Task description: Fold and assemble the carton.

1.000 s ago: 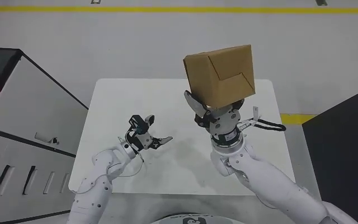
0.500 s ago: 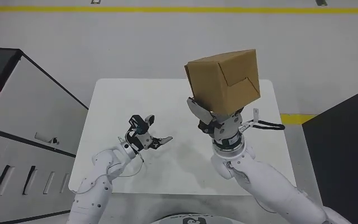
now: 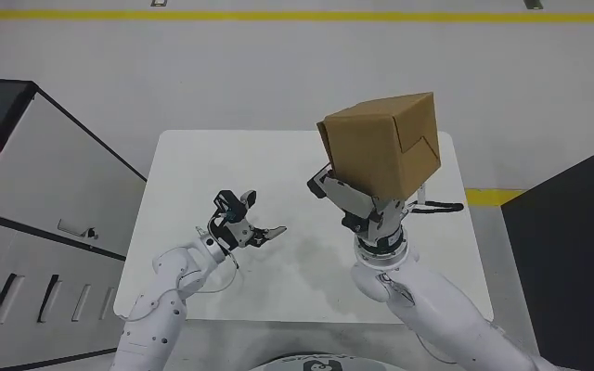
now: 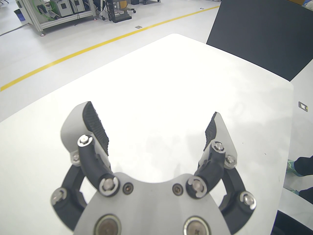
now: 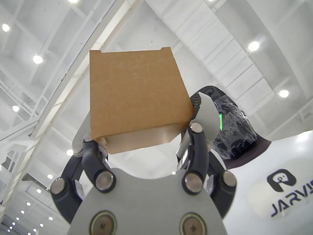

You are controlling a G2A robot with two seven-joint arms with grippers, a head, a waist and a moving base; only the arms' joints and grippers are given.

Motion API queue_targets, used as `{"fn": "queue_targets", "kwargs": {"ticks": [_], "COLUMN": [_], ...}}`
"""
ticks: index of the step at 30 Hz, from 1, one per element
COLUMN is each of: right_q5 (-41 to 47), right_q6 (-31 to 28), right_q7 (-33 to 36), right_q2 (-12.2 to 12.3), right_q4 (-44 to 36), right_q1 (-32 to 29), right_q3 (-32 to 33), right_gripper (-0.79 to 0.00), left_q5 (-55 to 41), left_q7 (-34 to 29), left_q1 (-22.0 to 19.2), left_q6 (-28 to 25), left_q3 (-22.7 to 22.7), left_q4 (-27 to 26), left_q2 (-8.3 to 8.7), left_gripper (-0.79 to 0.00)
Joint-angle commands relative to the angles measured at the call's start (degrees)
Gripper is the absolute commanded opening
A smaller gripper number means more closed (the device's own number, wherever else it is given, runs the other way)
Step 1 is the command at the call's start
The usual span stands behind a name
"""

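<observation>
The brown carton [image 3: 380,141] is a folded box held up in the air over the right half of the white table [image 3: 186,167], its interlocked flaps on the side facing right. My right gripper [image 3: 364,195] grips its lower end from below, shut on it; in the right wrist view the carton [image 5: 134,99] sits between the fingers [image 5: 207,116] against the ceiling. My left gripper [image 3: 263,232] hovers low over the table's left-middle, open and holding nothing; in the left wrist view its pads [image 4: 95,125] stand wide apart above bare table.
A dark panel [image 3: 557,250] stands beside the table on the right, and a grey cabinet [image 3: 46,185] on the left. A yellow floor line [image 3: 297,15] runs beyond the table's far edge.
My right gripper has turned the carton and carried it slightly right and toward the robot, so the flap side now faces more to the right. The left arm has stayed put.
</observation>
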Motion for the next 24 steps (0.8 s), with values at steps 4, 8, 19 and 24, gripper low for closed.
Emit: {"fn": "queue_targets", "kwargs": {"ticks": [4, 8, 19, 24], "right_q5": [-1.1, -7.3, -24.6, -24.6], "right_q6": [1.6, 0.6, -3.0, -3.0], "right_q7": [0.1, -1.8, -6.6, -6.6], "right_q2": [-0.7, -1.0, -1.2, -1.2], "right_q4": [0.7, 2.5, 5.1, 5.1], "right_q1": [-0.1, 0.7, 1.5, 1.5], "right_q3": [0.6, 2.3, 6.9, 6.9], "right_gripper": [-0.785, -0.785, -0.785, -0.785], "left_q5": [0.0, 0.0, 0.0, 0.0], "left_q7": [0.0, 0.0, 0.0, 0.0], "left_q1": [0.0, 0.0, 0.0, 0.0], "left_q6": [0.0, 0.0, 0.0, 0.0], "left_q3": [0.0, 0.0, 0.0, 0.0], "left_q4": [0.0, 0.0, 0.0, 0.0], "left_q2": [0.0, 0.0, 0.0, 0.0], "left_gripper": [0.0, 0.0, 0.0, 0.0]}}
